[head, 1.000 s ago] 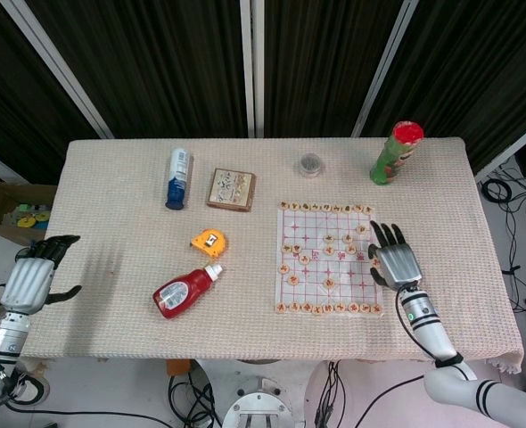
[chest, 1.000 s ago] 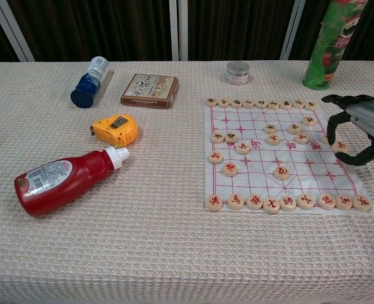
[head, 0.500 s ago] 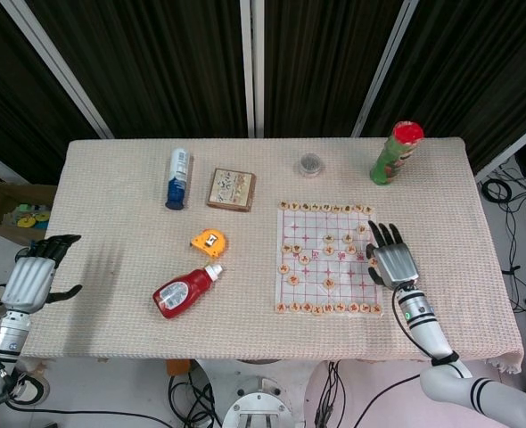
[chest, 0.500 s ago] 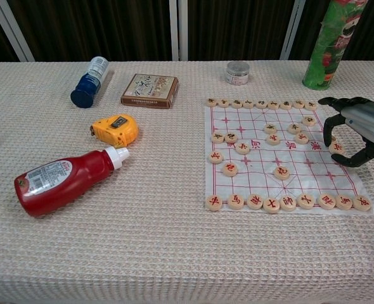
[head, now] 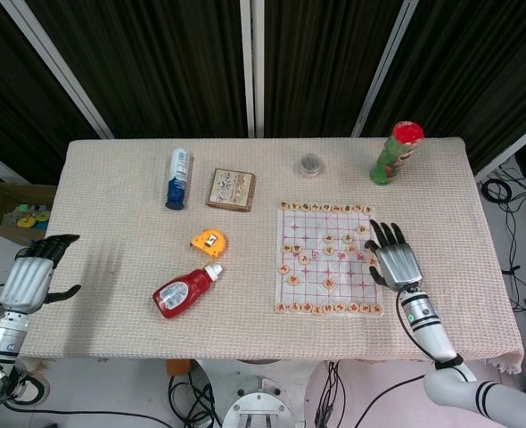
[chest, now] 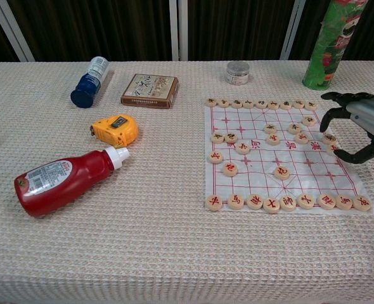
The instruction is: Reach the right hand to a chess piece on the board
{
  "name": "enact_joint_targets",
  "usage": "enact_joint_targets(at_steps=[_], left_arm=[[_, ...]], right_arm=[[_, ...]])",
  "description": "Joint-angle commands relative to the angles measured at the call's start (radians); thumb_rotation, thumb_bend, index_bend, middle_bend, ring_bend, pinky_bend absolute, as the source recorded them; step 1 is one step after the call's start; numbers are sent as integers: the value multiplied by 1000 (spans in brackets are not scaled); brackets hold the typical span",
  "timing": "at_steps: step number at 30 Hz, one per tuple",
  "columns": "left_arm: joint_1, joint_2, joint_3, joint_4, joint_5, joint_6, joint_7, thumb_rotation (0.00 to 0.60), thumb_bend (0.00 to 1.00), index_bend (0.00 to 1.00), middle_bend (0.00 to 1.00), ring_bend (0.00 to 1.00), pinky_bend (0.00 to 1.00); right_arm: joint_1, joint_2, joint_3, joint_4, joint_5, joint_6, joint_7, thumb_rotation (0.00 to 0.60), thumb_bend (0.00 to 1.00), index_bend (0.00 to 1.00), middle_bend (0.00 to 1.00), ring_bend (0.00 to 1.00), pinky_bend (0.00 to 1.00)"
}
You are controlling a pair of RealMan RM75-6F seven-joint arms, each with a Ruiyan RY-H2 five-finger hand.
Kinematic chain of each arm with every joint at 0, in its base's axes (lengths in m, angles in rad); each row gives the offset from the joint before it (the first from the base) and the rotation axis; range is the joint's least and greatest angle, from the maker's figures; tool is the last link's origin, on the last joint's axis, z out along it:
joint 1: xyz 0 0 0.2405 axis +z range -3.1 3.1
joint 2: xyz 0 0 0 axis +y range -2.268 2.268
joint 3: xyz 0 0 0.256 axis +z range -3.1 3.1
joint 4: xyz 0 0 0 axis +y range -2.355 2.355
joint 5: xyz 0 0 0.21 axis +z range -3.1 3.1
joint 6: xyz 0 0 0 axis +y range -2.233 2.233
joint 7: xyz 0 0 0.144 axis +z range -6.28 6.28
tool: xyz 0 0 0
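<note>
Head view: the board (head: pixel 325 259) is a white sheet with a red grid, lying right of centre on the table (head: pixel 111 196). Pale round pieces line its far and near edges, and others are scattered between. The right hand (head: pixel 393 257) hovers over the board's right edge, fingers apart and holding nothing. The left hand (head: pixel 33 275) hangs off the table's left edge, fingers loosely spread and empty.

Chest view: the pieces carry red or dark Chinese characters, too small to read. One piece (chest: pixel 333 149) sits at the right edge, between the right hand's (chest: pixel 359 126) curved fingers (chest: pixel 329 114) and thumb; whether they touch it is unclear. The ketchup bottle (chest: pixel 63 178), box (chest: pixel 149 90) and can (chest: pixel 327 44) have labels, but none is legible.
</note>
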Motion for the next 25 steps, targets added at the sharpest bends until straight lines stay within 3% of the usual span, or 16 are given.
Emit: enact_joint_targets(at_steps=[1, 5, 9, 11, 13, 15, 18, 25], left_arm=[[7, 11, 0, -10, 4, 14, 12, 600, 157, 159, 164, 133, 188], [23, 32, 4, -32, 9, 40, 46, 600, 158, 159, 164, 133, 188], [58, 35, 5, -40, 8, 94, 91, 598, 144, 159, 163, 129, 188], [79, 17, -3, -20, 0, 133, 117, 529, 88, 168, 162, 120, 188], [99, 6, -4, -3, -9, 155, 123, 441, 51, 178, 161, 117, 189], [113, 9, -2, -2, -18, 158, 116, 406, 41, 183, 157, 117, 188], [123, 24, 6, -6, -27, 140, 119, 473, 46, 183, 156, 117, 189], [129, 51, 34, -22, -1, 114, 82, 511, 58, 181, 156, 117, 188]], right_arm=[[-60, 87, -44, -78, -97, 121, 54, 600, 330, 286, 0, 0, 0], [-177, 196, -117, -138, -191, 310, 60, 600, 312, 124, 0, 0, 0], [-335, 232, -140, -90, -180, 515, 134, 600, 291, 0, 0, 0, 0], [-392, 221, -133, -27, -149, 569, 186, 600, 287, 0, 0, 0, 0], [-443, 207, -122, 35, -97, 578, 274, 600, 283, 0, 0, 0, 0], [-479, 201, -111, 80, -57, 565, 373, 600, 280, 0, 0, 0, 0], [-519, 186, -103, 151, -28, 553, 462, 600, 280, 0, 0, 0, 0], [-553, 171, -95, 238, -32, 526, 551, 600, 279, 0, 0, 0, 0]])
